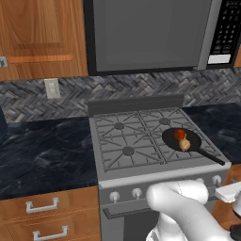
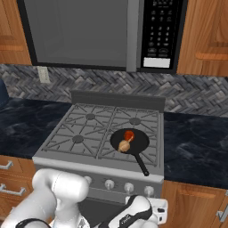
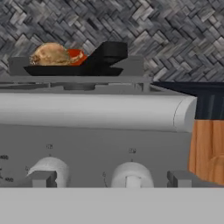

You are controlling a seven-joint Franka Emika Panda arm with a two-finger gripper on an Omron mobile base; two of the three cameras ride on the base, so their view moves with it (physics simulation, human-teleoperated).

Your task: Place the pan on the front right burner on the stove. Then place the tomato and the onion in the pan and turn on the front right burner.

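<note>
- Fingertips (image 3: 43,178) of hand (image 3: 111,178) spread wide, pinching nothing, level with two knobs (image 3: 131,174) on stove (image 1: 155,176) front.
- Beyond: pan (image 1: 181,140) set on front right burner, tomato (image 1: 179,135) and onion (image 1: 184,144) inside, touching.
- Left: turning burner on.
- Writing by knobs and on microwave (image 2: 158,33) keypad too blurred to read.

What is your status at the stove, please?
Gripper open, empty, facing knobs. Pan on front right burner, tomato and onion inside. Nothing blocking.
</note>
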